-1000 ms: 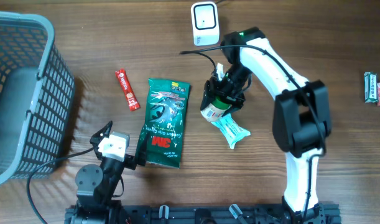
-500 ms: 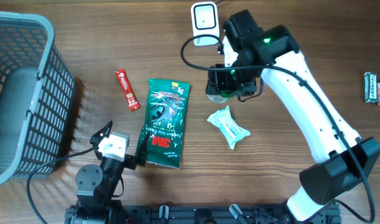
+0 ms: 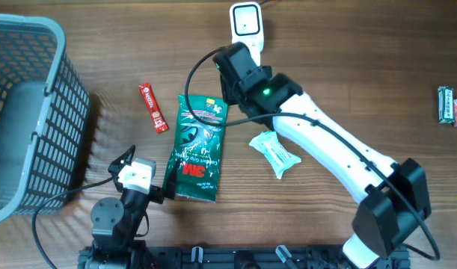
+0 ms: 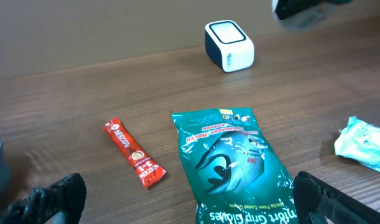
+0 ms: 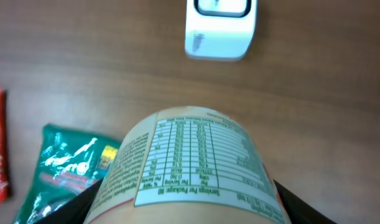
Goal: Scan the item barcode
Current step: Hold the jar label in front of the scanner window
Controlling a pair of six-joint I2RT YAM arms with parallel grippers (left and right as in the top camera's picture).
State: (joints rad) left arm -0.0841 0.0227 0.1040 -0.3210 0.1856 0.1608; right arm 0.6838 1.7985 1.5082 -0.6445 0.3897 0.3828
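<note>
Right gripper (image 5: pixel 186 208) grips a round cream-labelled bottle (image 5: pixel 190 158) just near-side of the white boxy scanner (image 5: pixel 217 28); left gripper (image 4: pixel 196 202) hangs wide open.

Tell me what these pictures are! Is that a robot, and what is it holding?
Yes, it's a robot: two arms at a wooden table. One picture looks down from above. The other two come from small cameras on the arms' wrists. Each arm ends in a gripper, a hand with two fingers. The right gripper holds a round container with a printed label, close to the white scanner box. The left gripper is open and empty. On the table lie a green packet, a red sachet and a pale blue pack. A grey basket stands at one side.
</note>
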